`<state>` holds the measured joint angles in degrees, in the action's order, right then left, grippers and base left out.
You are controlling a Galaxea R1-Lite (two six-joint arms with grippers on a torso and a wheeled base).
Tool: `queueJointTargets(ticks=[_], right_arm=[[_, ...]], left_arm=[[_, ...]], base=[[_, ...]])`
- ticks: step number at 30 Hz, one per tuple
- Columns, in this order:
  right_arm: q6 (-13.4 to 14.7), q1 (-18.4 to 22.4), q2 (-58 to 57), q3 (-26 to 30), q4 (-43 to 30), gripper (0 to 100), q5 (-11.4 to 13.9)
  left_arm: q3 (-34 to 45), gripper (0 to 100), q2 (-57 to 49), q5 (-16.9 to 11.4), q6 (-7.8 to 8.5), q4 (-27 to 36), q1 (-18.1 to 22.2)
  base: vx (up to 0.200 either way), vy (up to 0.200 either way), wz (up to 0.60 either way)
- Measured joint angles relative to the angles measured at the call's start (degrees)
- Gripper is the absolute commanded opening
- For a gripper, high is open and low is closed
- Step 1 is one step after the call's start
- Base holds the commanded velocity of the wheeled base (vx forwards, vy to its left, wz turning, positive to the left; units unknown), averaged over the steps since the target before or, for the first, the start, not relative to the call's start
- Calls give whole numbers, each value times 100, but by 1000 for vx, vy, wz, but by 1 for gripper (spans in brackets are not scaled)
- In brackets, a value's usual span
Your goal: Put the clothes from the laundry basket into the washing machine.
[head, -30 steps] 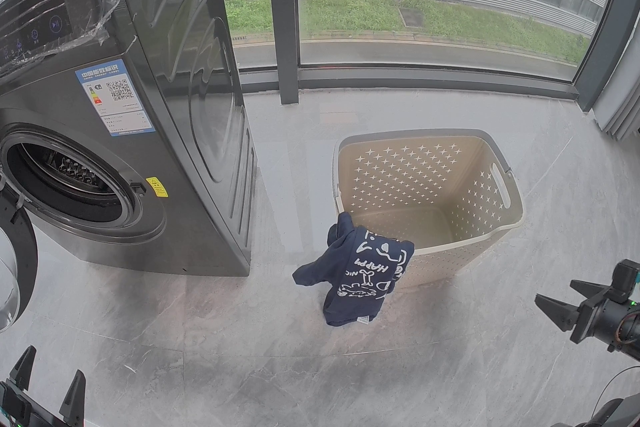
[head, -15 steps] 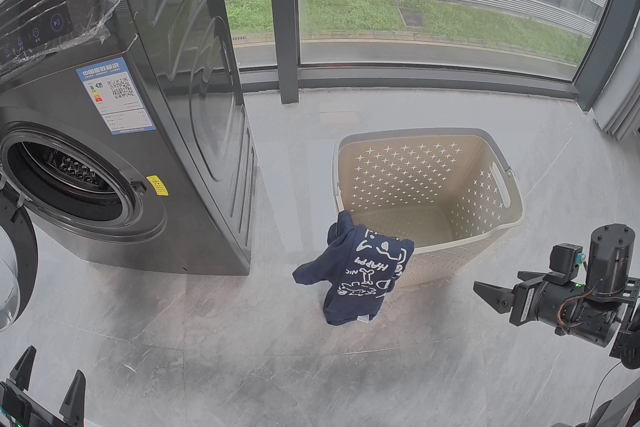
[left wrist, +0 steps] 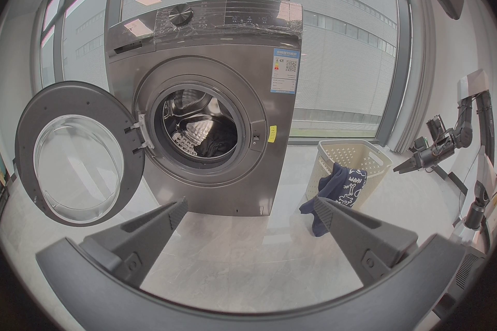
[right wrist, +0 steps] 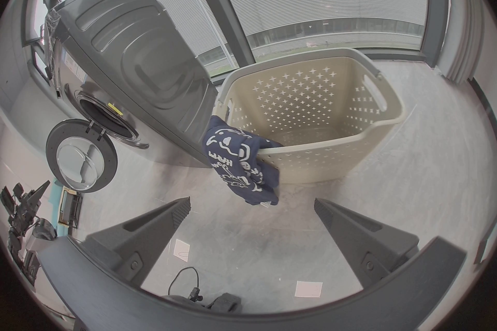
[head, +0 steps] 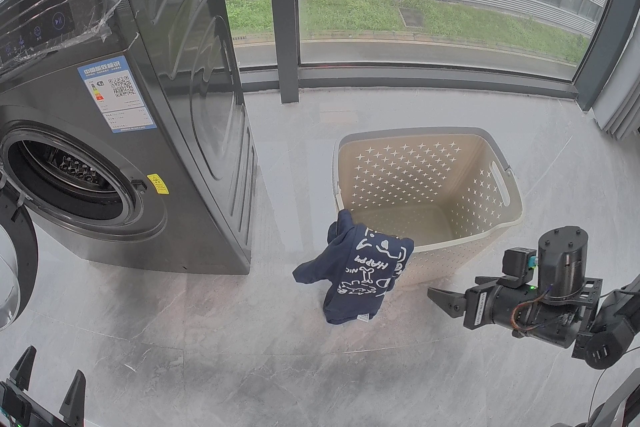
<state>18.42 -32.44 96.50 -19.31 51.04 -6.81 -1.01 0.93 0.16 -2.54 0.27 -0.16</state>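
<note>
Head view puts the right gripper (head: 452, 289) beside the laundry basket (head: 413, 133), pointed at the navy T-shirt (head: 360, 275) draped over its near rim. Its fingers (right wrist: 155, 223) are spread wide, touching nothing. This looks like the approach to a pick: next, close on the hanging cloth, lift it off the rim, and carry it to the washing machine (head: 193, 115), whose door (left wrist: 77, 104) stands open. The left gripper (head: 53, 367), likewise spread and empty, sits low near the machine.

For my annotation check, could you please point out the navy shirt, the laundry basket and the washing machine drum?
navy shirt (head: 365, 275): head view, printed front.
laundry basket (head: 413, 175): head view, inner far wall.
washing machine drum (left wrist: 190, 114): left wrist view, metal interior.
</note>
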Motion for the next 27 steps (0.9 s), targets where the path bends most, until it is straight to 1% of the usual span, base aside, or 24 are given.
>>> queueJointTargets(ticks=[5,11,22,27], right_arm=[[-2,-190,581,-284,315,100,-18],[-37,-306,1276,-786,542,100,-101],[-4,-383,2020,-1206,600,100,-117],[-6,-358,2341,-1420,859,100,-121]], left_arm=[[0,100,0,0,0,0,-2],[0,100,0,0,0,0,-11],[0,100,0,0,-4,0,-17],[0,100,0,0,-9,0,-20]], base=[[0,0,0],[0,0,0],[0,0,0],[0,0,0]])
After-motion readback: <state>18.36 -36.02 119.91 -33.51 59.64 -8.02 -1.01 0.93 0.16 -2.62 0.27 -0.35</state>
